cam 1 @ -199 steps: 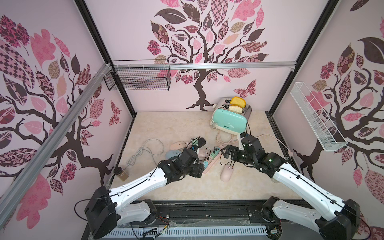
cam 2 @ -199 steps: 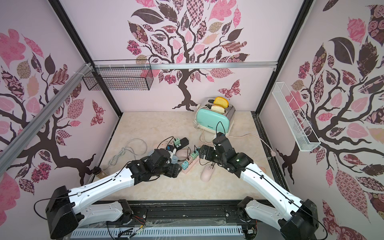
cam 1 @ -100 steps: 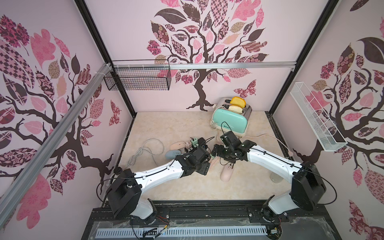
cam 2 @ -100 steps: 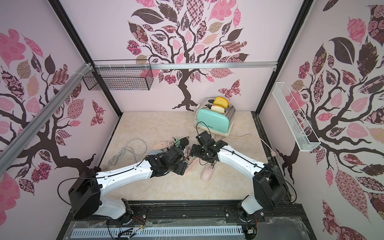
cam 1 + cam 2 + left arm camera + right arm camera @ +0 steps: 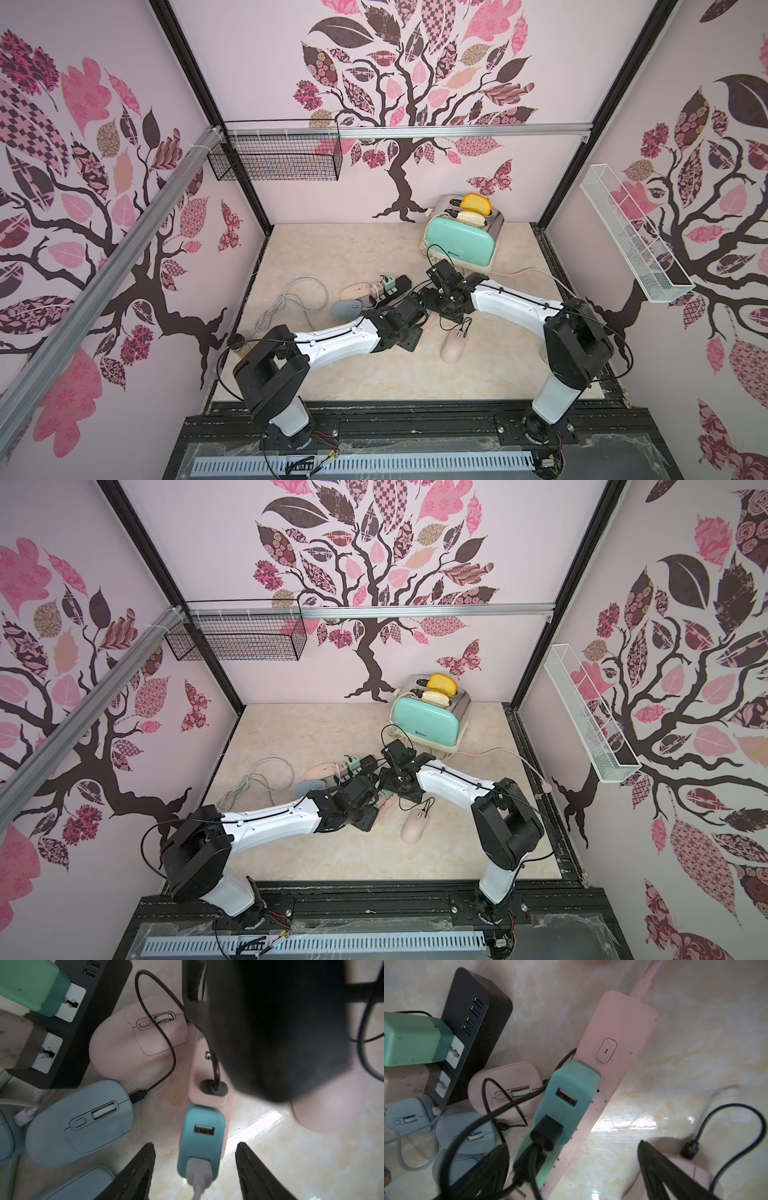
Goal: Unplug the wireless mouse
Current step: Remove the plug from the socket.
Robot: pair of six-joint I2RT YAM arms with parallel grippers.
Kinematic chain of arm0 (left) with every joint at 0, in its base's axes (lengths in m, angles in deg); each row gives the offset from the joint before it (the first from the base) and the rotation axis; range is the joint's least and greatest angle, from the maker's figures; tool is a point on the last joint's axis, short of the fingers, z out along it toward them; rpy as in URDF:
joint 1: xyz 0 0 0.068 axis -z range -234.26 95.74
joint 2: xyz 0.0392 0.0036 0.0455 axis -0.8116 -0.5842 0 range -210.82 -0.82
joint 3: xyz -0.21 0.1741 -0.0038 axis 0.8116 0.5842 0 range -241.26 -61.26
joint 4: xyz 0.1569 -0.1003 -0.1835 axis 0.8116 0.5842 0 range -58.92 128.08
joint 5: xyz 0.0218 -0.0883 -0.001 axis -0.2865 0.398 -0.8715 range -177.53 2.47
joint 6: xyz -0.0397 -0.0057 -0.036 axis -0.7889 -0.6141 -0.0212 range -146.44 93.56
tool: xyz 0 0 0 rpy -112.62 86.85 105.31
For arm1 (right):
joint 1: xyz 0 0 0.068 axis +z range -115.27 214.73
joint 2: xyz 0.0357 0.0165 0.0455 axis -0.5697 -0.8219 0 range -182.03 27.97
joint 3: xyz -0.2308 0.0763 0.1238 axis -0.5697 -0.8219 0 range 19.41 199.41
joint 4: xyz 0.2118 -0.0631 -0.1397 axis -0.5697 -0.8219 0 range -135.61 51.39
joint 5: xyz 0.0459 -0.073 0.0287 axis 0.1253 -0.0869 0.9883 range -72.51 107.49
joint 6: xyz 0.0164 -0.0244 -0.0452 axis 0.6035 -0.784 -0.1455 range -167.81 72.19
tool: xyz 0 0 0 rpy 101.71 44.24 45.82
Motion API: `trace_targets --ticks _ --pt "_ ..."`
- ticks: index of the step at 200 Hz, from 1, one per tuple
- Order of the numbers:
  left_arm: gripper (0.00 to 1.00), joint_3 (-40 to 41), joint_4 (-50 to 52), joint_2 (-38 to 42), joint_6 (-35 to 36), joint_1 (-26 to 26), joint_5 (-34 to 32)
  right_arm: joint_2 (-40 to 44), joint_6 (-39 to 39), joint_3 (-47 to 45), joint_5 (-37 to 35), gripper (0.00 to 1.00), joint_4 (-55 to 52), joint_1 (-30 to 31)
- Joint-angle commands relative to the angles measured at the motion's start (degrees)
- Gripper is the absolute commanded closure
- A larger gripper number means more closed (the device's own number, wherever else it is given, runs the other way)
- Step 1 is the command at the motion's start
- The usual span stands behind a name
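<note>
My left gripper (image 5: 195, 1169) is open, its fingers either side of a teal USB adapter (image 5: 201, 1136) without touching it. A grey-white plug (image 5: 199, 1174) sits in that adapter on the pink power strip (image 5: 207, 1064). A blue mouse (image 5: 83, 1122) has a black cable plug (image 5: 138, 1095) at its nose, and that cable crosses a pink mouse (image 5: 128, 1047). My right gripper (image 5: 575, 1172) is open wide over the pink power strip (image 5: 618, 1043), beside a teal adapter (image 5: 569, 1097) holding a black plug (image 5: 548, 1130). Another pink mouse (image 5: 454, 348) has a dark cable in its front.
A black power strip (image 5: 477, 1022) with a green adapter (image 5: 415, 1039) lies beside the mice. The mint toaster (image 5: 461, 243) stands at the back right, and a grey cable coil (image 5: 286, 303) lies at the left. A black wire basket (image 5: 274, 160) and a white wire shelf (image 5: 631, 237) hang on the walls.
Both wrists have moved in over the pink power strip and now sit close together. The left one went right and forward, the right one left.
</note>
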Motion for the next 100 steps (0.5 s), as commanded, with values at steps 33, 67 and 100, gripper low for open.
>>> trace_targets --ticks 33,67,100 --pt "0.49 -1.67 -1.44 -2.56 0.90 0.23 -0.80 -1.90 0.43 2.07 -0.70 0.16 0.43 -0.37" --pt "0.59 -2.17 -1.53 -3.25 0.65 0.18 -0.44 -3.95 0.75 3.04 -0.56 0.21 0.42 -0.43" --pt "0.74 -2.64 -1.41 -3.79 0.48 0.23 -0.18 -5.99 1.01 3.72 -0.66 0.23 0.67 -0.41"
